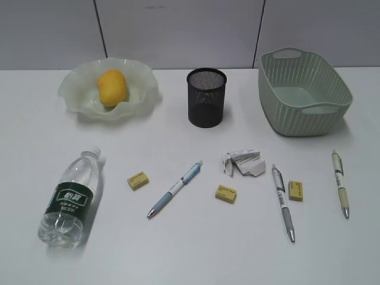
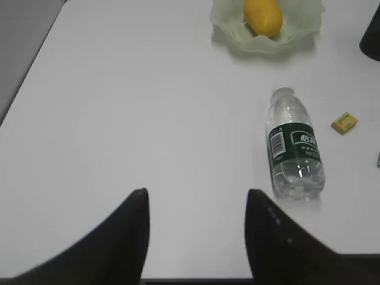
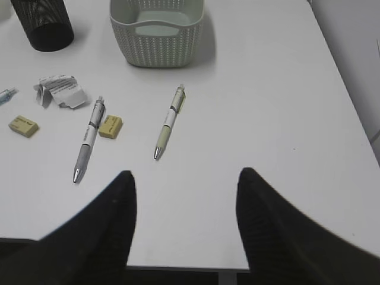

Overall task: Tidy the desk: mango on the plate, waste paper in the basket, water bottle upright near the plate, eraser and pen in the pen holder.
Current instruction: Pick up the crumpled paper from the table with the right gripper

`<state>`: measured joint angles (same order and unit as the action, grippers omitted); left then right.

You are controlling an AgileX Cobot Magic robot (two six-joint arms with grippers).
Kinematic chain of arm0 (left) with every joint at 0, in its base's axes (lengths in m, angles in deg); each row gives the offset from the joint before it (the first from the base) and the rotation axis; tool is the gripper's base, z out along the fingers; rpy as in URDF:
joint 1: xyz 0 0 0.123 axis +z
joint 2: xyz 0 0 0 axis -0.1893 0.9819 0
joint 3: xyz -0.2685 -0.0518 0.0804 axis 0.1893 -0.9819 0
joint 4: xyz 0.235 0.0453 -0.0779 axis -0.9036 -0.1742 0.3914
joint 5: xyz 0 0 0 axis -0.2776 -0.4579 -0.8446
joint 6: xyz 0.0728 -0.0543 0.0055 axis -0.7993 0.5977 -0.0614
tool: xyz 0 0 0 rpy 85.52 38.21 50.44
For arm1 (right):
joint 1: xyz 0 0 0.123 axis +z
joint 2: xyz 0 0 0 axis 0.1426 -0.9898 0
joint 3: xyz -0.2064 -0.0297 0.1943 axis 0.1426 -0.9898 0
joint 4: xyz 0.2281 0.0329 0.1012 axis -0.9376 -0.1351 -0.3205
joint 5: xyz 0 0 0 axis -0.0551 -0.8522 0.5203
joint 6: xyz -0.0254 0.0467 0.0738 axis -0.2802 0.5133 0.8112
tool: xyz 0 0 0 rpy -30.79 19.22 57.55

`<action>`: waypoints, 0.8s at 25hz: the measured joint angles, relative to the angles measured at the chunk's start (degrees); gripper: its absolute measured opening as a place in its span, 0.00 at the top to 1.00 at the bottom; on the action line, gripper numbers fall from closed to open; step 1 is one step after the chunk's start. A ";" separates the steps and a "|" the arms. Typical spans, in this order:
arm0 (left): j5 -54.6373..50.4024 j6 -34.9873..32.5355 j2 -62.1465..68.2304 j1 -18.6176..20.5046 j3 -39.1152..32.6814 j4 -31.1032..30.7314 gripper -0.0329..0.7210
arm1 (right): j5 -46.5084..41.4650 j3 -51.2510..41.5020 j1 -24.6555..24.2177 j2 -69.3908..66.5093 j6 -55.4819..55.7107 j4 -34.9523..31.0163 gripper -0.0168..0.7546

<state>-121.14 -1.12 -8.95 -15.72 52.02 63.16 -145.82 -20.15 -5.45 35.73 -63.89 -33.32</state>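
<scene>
A yellow mango (image 1: pixel 112 86) lies on the pale wavy plate (image 1: pixel 77 89) at the back left; both show in the left wrist view, mango (image 2: pixel 263 15) and plate (image 2: pixel 228 27). A clear water bottle (image 1: pixel 70 199) (image 2: pixel 295 145) lies on its side at the front left. Crumpled waste paper (image 1: pixel 244 162) (image 3: pixel 59 90) lies mid-table. Three yellow erasers (image 1: pixel 138 180) (image 1: pixel 225 193) (image 1: pixel 295 190) and three pens (image 1: pixel 176 189) (image 1: pixel 282 202) (image 1: pixel 340 183) lie scattered. The black mesh pen holder (image 1: pixel 206 97) and green basket (image 1: pixel 304 92) stand at the back. My left gripper (image 2: pixel 196 196) and right gripper (image 3: pixel 184 175) are open, empty, over the front edge.
The white table (image 1: pixel 190 255) has a grey wall behind it. The table's left edge shows in the left wrist view (image 2: pixel 29 65) and its right edge in the right wrist view (image 3: pixel 344 89). Neither arm shows in the exterior view.
</scene>
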 joint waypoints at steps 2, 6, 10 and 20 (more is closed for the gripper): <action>1.69 -0.26 0.00 0.00 -0.37 0.53 0.47 | 0.00 0.00 0.00 0.00 0.00 0.00 0.41; 5.61 -1.74 -0.06 0.00 -2.33 2.14 0.55 | 0.05 0.00 0.00 0.00 0.00 0.00 0.41; 6.05 -2.48 -0.11 0.00 -2.50 2.74 0.58 | 0.05 0.00 0.00 0.00 0.00 0.00 0.41; 6.16 -2.53 -0.11 0.00 -2.56 3.13 0.45 | 0.00 0.00 0.00 0.00 0.00 0.00 0.41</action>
<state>-114.98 -3.65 -9.06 -15.72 49.46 66.28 -145.82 -20.15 -5.45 35.73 -63.89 -33.32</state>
